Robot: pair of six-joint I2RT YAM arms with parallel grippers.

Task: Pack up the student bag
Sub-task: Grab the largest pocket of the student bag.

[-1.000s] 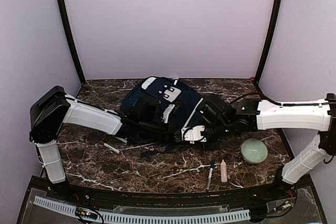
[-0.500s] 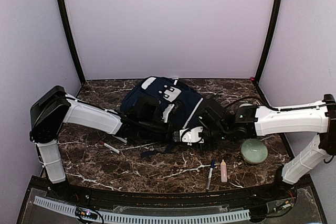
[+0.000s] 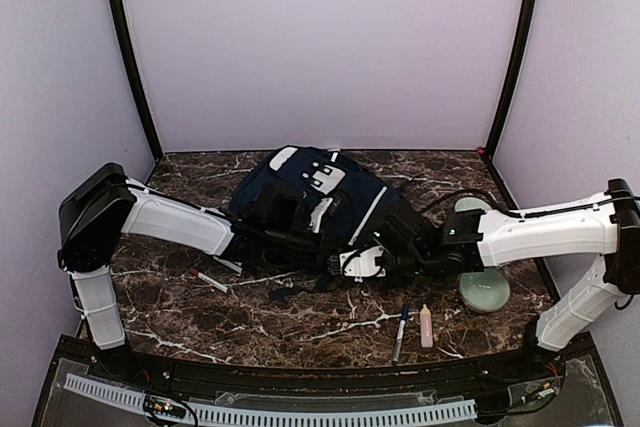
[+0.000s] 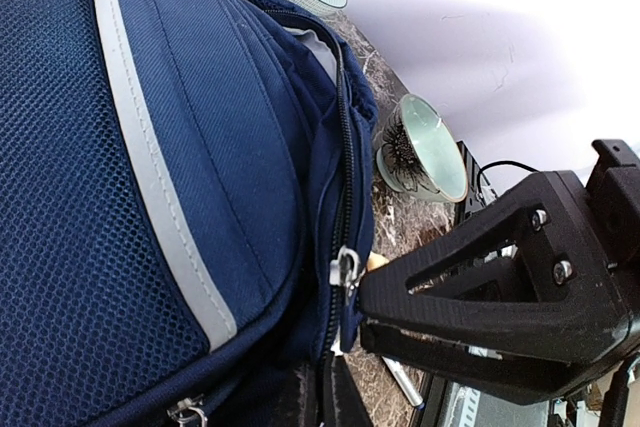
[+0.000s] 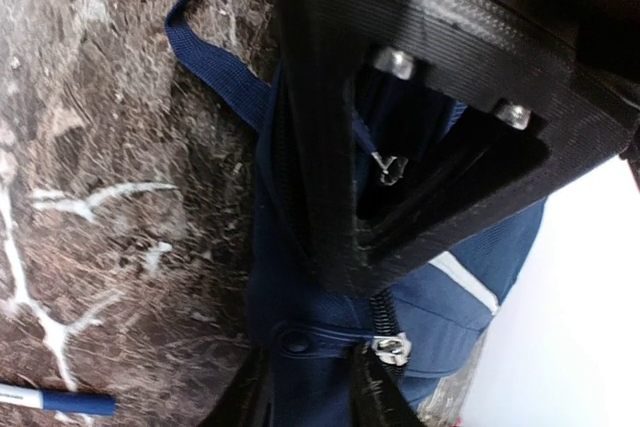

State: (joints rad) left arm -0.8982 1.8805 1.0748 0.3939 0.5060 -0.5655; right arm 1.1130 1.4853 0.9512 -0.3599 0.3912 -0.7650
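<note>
The dark marble table (image 3: 300, 319) carries everything. The student bag (image 3: 318, 187) lies on it toward the back middle, white buckle patch up, and both my arms reach in to its near edge.

My left gripper (image 4: 368, 319) sits at the bag's near side with its jaws together. My left wrist camera puts the black fingertip right beside a silver zipper pull (image 4: 343, 269), but I cannot tell whether any fabric is pinched. My right gripper (image 3: 355, 260) is against the bag's near right corner. Its jaws are partly apart, though from above it is dark on dark, and its own camera is mostly filled by one black finger.

Only the top view gives the layout. A pale green bowl (image 3: 485, 289) sits just beside my right forearm, partly covered by it, and a second bowl (image 3: 468, 206) is mostly hidden behind that arm. A blue pen (image 3: 400, 330) and a pink tube (image 3: 426, 325) lie side by side near the front, and a white marker (image 3: 212, 282) lies apart on the left.

Only the left wrist view shows the first bowl's dark patterned outside. The second bowl is cut off there by the top edge. The right wrist view shows a blue strap (image 5: 215, 57) trailing over the marble and, through the finger's opening, a small metal pull too dim to place
</note>
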